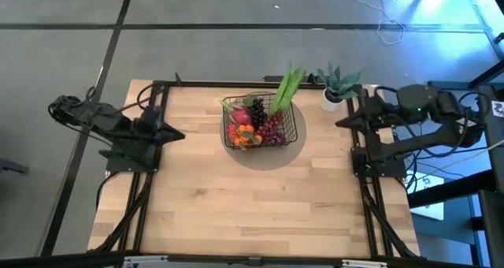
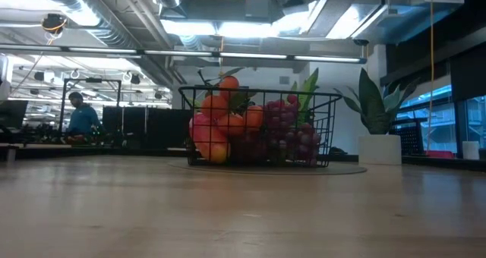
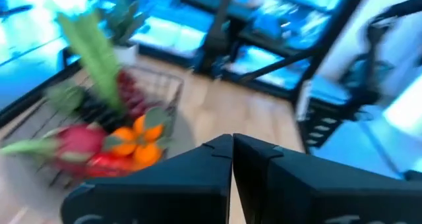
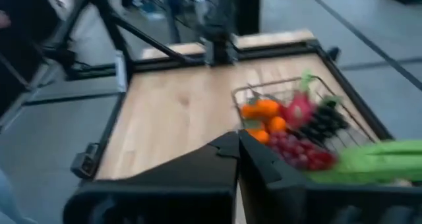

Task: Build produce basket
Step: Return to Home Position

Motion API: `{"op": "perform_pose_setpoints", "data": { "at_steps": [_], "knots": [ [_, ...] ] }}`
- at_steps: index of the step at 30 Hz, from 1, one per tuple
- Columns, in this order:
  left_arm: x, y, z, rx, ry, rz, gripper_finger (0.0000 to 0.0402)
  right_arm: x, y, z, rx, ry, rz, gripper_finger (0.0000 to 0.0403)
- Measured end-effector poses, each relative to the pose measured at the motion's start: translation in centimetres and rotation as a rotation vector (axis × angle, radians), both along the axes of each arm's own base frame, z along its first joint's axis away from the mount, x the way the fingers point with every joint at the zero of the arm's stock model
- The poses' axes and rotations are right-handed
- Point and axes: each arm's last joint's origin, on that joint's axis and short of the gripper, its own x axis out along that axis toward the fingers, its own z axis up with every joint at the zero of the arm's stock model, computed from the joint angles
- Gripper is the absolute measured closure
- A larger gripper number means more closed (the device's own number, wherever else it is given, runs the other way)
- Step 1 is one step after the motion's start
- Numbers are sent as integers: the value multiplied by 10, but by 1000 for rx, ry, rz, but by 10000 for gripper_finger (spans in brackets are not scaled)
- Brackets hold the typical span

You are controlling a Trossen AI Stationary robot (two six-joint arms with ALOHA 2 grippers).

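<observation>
The black wire basket [image 1: 293,131] stands on a round grey mat [image 1: 272,156] at the table's far middle. It holds the produce: a long green leafy stalk [image 1: 287,90] leaning out over the far rim, a pink dragon fruit [image 1: 239,116], dark grapes [image 1: 257,109], red grapes [image 1: 272,129] and small oranges [image 1: 247,139]. My left gripper [image 1: 179,134] is shut and empty at the table's left edge. My right gripper [image 1: 340,123] is shut and empty at the right edge. Neither shows in the low view.
A spiky green plant in a white pot [image 1: 334,102] stands at the far right, close to my right arm. The near half of the wooden table [image 1: 252,213] is bare wood. A person [image 2: 80,120] stands in the room beyond the table.
</observation>
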Motion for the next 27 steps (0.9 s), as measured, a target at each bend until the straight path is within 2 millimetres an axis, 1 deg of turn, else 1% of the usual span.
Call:
{"op": "perform_pose_setpoints", "data": {
  "at_steps": [3, 6, 12, 15, 18, 21, 24, 27],
  "knots": [
    [-7, 1, -9, 4, -100, -63, 401, -7, 2, -15, -4, -71, 61, 403],
    [-12, 3, -20, -1, -169, -81, 401, -15, 2, -30, -2, -124, 75, 403],
    [-23, 8, -45, -19, -224, -92, 402, -25, 2, -61, 47, -211, 90, 403],
    [-27, 9, -57, -23, -259, -95, 401, -27, 2, -78, 66, -220, 85, 403],
    [-33, 12, -65, -34, -304, -95, 401, -31, 2, -91, 89, -259, 81, 403],
    [-37, 14, -74, -45, -333, -93, 401, -37, 2, -99, 94, -301, 90, 403],
    [-42, 16, -79, -44, -376, -95, 401, -47, 1, -103, 98, -346, 99, 403],
    [-41, 15, -84, -32, -369, -105, 401, -59, 0, -104, 100, -407, 101, 403]
  ]
}}
